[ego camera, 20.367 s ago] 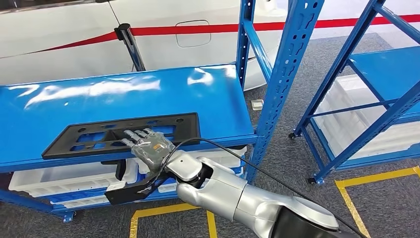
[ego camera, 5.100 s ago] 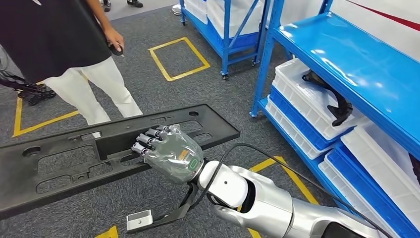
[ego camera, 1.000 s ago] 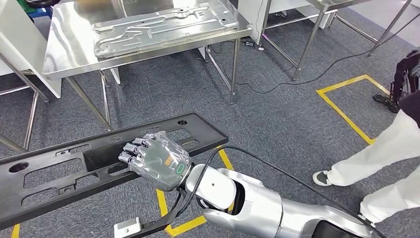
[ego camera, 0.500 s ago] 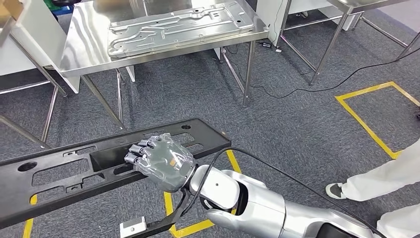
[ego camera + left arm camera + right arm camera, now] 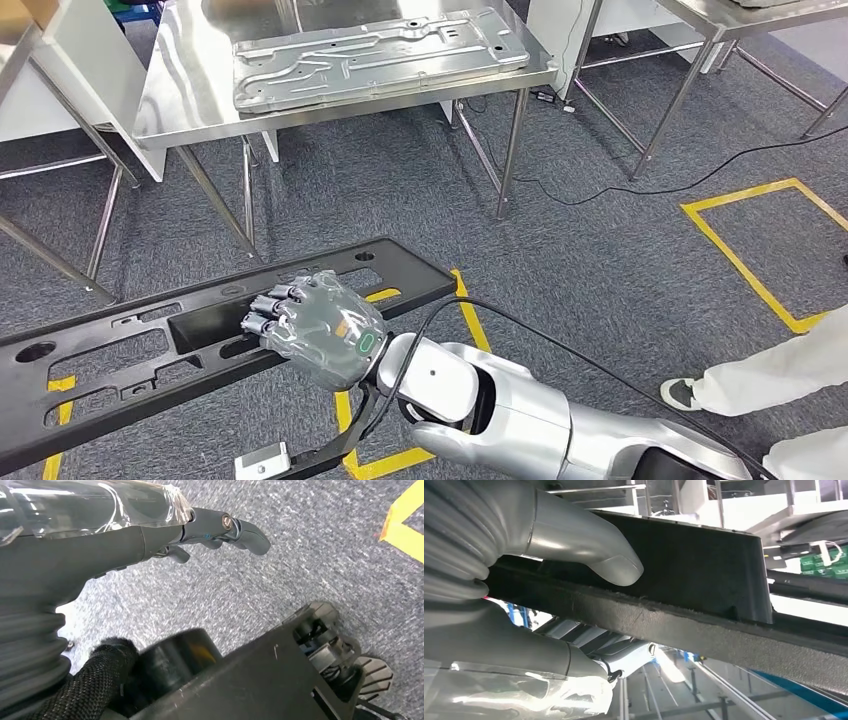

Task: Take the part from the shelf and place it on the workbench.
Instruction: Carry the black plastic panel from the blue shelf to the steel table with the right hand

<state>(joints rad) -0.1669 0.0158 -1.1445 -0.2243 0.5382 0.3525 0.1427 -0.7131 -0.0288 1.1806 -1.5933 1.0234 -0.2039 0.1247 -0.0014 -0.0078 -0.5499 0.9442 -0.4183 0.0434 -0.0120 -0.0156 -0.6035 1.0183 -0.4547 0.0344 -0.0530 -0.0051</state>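
Now off the blue shelf and carried in the air over grey carpet: long black plastic part (image 5: 190, 335), gripped by the right hand (image 5: 315, 325), fingers (image 5: 262, 310) curled over its edge. Whole scene turned since twenty seconds ago: shelving and white car gone from the head view, steel counter (image 5: 175, 95) with a stamped metal panel (image 5: 375, 55) ahead instead. Over the last second, counter shifted rightward in the picture; person's white trouser leg (image 5: 775, 375) slid toward the lower right corner.
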